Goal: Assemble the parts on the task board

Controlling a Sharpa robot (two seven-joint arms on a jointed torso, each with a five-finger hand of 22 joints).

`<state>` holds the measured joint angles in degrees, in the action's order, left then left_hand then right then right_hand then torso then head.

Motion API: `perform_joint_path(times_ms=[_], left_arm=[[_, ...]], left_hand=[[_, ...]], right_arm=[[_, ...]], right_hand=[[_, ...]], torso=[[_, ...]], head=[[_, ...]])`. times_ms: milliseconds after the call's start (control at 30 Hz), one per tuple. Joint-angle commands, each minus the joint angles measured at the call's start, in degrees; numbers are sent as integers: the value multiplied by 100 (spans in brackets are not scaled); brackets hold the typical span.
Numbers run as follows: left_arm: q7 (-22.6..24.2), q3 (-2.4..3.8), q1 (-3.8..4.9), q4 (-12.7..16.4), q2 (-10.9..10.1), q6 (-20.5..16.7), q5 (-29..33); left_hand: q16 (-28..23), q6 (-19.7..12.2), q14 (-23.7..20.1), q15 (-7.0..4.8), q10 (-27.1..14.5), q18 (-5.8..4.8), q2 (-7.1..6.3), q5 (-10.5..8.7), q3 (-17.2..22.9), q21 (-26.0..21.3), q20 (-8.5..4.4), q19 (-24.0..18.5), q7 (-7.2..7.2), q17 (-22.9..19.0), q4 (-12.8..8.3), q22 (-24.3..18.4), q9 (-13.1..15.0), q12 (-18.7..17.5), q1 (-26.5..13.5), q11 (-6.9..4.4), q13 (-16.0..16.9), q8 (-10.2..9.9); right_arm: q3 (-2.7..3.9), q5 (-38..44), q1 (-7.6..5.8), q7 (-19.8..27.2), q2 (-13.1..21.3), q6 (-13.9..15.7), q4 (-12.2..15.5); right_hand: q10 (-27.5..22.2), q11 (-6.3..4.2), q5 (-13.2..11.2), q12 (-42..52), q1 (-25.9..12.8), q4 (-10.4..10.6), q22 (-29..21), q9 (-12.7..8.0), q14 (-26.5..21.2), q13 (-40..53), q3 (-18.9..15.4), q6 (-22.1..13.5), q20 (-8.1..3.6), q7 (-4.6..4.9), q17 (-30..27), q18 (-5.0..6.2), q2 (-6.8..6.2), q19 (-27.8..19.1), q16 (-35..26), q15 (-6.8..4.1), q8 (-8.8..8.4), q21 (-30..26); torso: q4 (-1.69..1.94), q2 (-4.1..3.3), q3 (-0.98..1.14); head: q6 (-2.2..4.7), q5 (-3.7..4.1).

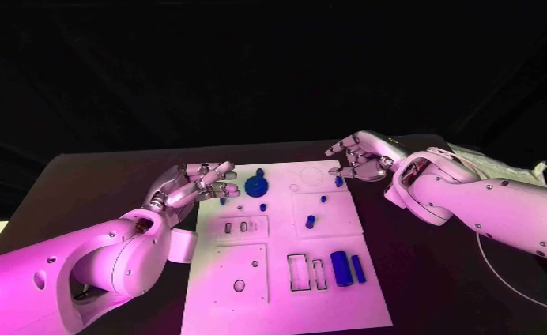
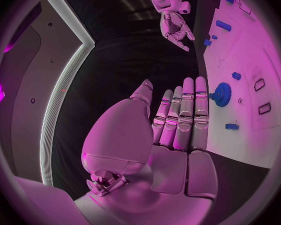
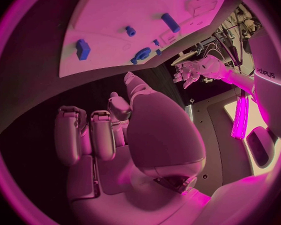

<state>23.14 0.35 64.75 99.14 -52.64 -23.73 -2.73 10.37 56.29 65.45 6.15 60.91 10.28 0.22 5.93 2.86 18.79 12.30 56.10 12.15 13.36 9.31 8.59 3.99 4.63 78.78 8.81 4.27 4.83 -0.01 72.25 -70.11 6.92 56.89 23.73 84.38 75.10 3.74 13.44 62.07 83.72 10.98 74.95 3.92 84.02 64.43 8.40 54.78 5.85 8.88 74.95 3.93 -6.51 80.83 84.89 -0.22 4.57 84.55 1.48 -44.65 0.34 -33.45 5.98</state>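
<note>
One piece of lettering [image 3: 267, 74] can be read: in the right wrist view, pale, mostly small letters stand upside down on a white curved surface at the edge of the circle, beside a glowing strip. They read "Sharpa". No other text, number, label or sign can be read in the head view or the left wrist view. The task board [image 1: 342, 303] bears outlined slots and holes but no legible markings, and the arms carry no readable writing.
</note>
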Motion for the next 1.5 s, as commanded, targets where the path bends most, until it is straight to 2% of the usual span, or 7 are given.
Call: perform_joint_path(times_ms=[33, 133, 267, 333, 700, 1000, 1500], left_arm=[[61, 2, -2, -7, 26, 143, -27], [61, 2, -4, -15, 32, 142, -27], [61, 1, -6, -24, 42, 144, -27], [59, 1, -7, -28, 46, 147, -27], [55, 0, -10, -54, 69, 154, -27], [53, 0, -11, -62, 79, 157, -27], [44, 0, -12, -71, 87, 148, -27]], left_hand=[[-20, 6, -33, 14, -1, 11, 19, -25, -2, -1, 13, 15, 15, 10, -30, -7, -7, -33, 59, 45, -5, -22], [-20, 6, -33, 14, -1, 11, 19, -25, -2, -1, 13, 15, 15, 10, -30, -7, -7, -33, 59, 45, -5, -22], [-22, 7, -33, 14, -1, 11, 22, -25, 1, -1, 13, 14, 15, 11, -34, -7, -7, -34, 63, 45, -5, -23], [-22, 7, -33, 14, -1, 11, 22, -25, 1, -1, 13, 14, 15, 11, -34, -7, -7, -34, 63, 45, -5, -23], [-22, 7, -33, 14, -1, 11, 22, -25, 1, -1, 13, 14, 15, 11, -34, -7, -7, -34, 63, 45, -5, -23], [-22, 7, -33, 14, -1, 11, 22, -25, 1, -1, 13, 14, 15, 11, -34, -7, -7, -34, 63, 45, -5, -23], [-22, 7, -33, 14, -1, 11, 22, -25, 1, -1, 13, 14, 15, 11, -34, -7, -7, -34, 63, 45, -5, -23]], right_arm=[[-5, -192, 74, 328, 30, -281, -103], [-6, -204, 140, 307, 18, -332, -248], [-6, -188, 208, 276, -14, -365, -409], [-7, -181, 233, 257, -40, -383, -483], [-7, -109, 288, 161, -241, -527, -842], [-7, -85, 321, 126, -398, -612, -1055], [-6, -69, 344, 128, -498, -780, -1092]], right_hand=[[-4, -21, 26, -8, 47, -32, 213, 0, 395, 2, -7, 42, -7, -11, 546, -101, 9, 12, 8, -38, -29, 17], [-15, -19, 23, -28, 44, -46, 196, -4, 392, -14, -17, 31, -8, -9, 535, -97, -12, -1, 1, -37, -40, 9], [-44, -9, 2, -81, 15, -61, 146, -14, 384, -58, -50, -23, -5, 0, 505, -86, -45, -37, -18, -31, -73, -13], [-56, -5, -23, -103, 2, -66, 137, -17, 382, -76, -65, -45, -3, 3, 501, -84, -55, -44, -22, -28, -83, -18], [-72, -2, -58, -135, -3, -79, 108, -18, 379, -103, -79, -72, 1, 7, 489, -78, -55, -64, -30, -24, -88, -31], [-45, -13, -69, -100, 65, -148, 115, 3, 380, -71, -7, 23, 0, -1, 489, -79, 78, -60, -35, -31, -38, -32], [27, -82, -86, -13, 60, -252, 139, 42, 388, 6, 126, 428, -40, -83, 516, -82, 225, -41, -27, -84, 97, -24]], torso=[[6, 4, 24], [-10, 3, 33], [2, 2, 36], [1, 1, 24], [10, 3, 20], [6, 8, 18], [3, 8, 16]], head=[[18, 73], [4, 46], [-10, 57], [-20, 54], [-56, 44], [-77, 45], [-90, 22]])
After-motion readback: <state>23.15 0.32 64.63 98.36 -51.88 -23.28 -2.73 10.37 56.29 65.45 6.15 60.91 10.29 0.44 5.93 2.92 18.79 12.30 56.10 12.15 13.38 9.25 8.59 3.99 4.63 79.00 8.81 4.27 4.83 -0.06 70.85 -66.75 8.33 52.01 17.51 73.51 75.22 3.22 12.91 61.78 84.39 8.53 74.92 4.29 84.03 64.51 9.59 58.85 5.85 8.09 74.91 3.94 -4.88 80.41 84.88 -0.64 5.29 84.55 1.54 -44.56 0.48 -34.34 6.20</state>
